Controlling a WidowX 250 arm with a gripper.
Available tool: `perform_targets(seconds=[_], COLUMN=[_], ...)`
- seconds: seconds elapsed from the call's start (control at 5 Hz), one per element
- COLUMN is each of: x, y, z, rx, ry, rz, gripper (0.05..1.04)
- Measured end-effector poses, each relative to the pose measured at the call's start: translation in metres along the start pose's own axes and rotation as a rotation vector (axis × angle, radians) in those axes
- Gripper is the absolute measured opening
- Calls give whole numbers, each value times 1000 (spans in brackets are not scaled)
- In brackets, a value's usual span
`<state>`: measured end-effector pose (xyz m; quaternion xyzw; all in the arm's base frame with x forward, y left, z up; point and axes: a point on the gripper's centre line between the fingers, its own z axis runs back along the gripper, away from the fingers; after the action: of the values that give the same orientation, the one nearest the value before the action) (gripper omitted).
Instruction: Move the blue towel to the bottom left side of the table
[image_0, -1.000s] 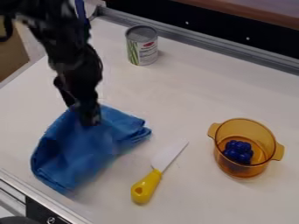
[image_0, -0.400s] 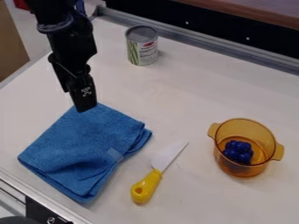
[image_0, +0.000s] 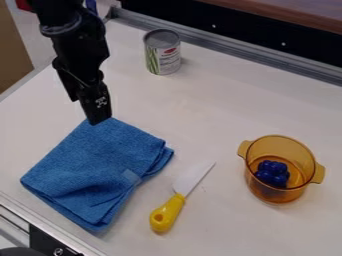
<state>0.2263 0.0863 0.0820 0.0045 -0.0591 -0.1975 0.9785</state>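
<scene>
The gripper (image_0: 99, 120) hangs at the upper left, its tip at the back corner of the blue towel (image_0: 97, 170). Whether it grips or touches the cloth there cannot be made out. The towel lies folded and mostly flat on the left side of the white table (image_0: 200, 110), its front corner close to the table's lower left edge.
A knife with a yellow handle (image_0: 167, 213) lies just right of the towel. Farther right stands an amber pot (image_0: 280, 194) with blue berries (image_0: 272, 173) inside. A tin can (image_0: 162, 52) stands at the back, right of the arm.
The towel's left and front parts have spread flatter toward the lower left. The gripper has risen a little from over the cloth to its back corner.
</scene>
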Motion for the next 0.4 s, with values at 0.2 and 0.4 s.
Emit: perform_targets(seconds=[0.2,0.4], x=[20,42], y=[1,-1], z=[-16,-39], rx=[106,141], ry=[-58,-48], rz=[59,82], gripper=[997,998])
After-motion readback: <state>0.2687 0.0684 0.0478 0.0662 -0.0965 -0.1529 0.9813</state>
